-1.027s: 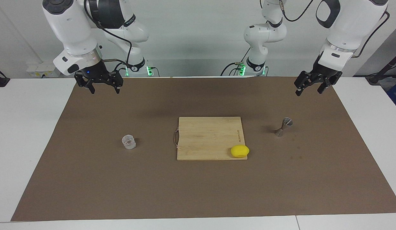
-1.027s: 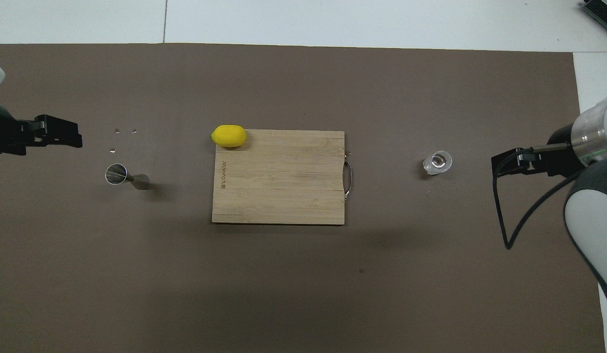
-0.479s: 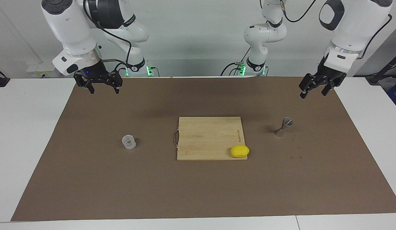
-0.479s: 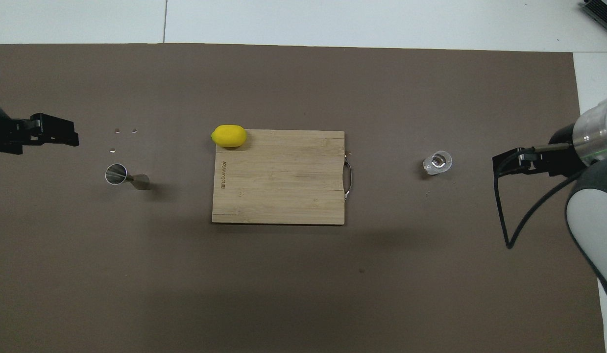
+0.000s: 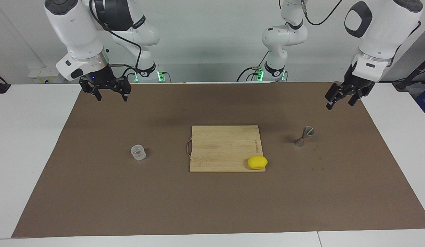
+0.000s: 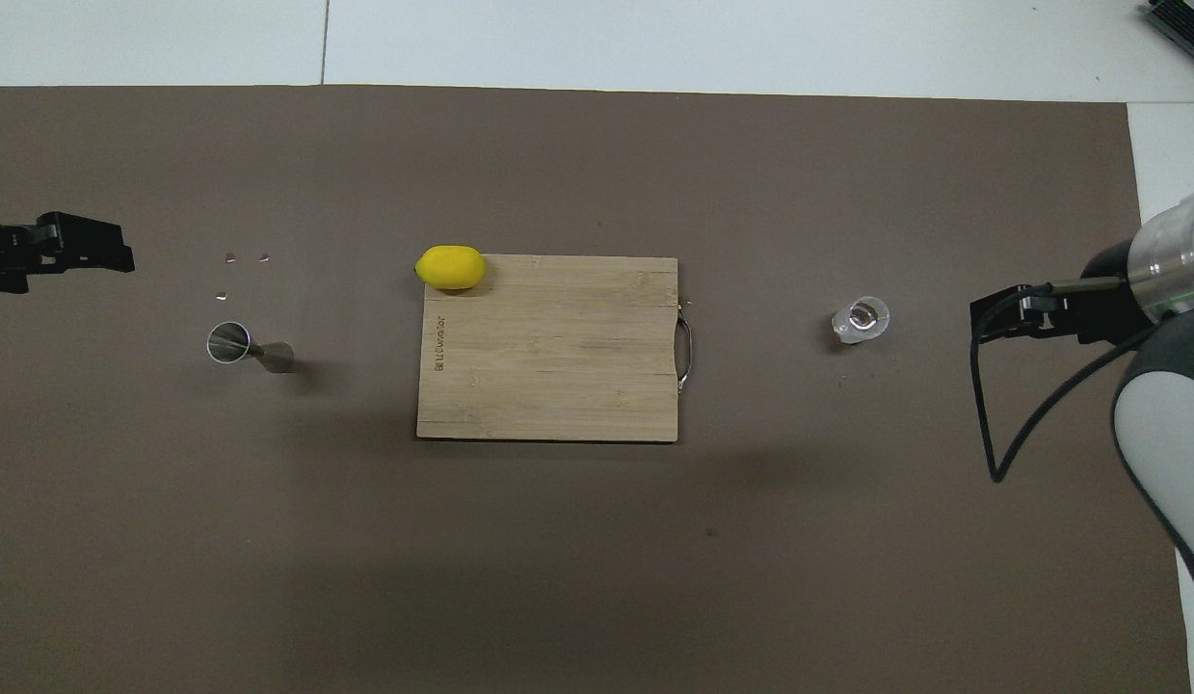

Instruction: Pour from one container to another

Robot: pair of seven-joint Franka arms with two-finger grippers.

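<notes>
1. Glass (image 5: 138, 152) stands beside the board (image 5: 226, 147), toward the right arm's end.
2. Jigger (image 5: 304, 136) stands toward the left arm's end.
3. Left pincer (image 5: 341, 98) and right pincer (image 5: 110, 93) hang spread wide, empty, above the mat (image 5: 212, 206).

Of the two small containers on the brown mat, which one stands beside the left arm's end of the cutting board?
The metal jigger: grey and hourglass-shaped. The clear glass tumbler stands toward the right arm's end of the cutting board.

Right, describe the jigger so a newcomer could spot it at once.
Start at the wooden cutting board mid-mat. Toward the left arm's end of the table stands the jigger, alone on the brown mat. It is grey metal, hourglass-shaped, unlike the squat clear glass.
</notes>
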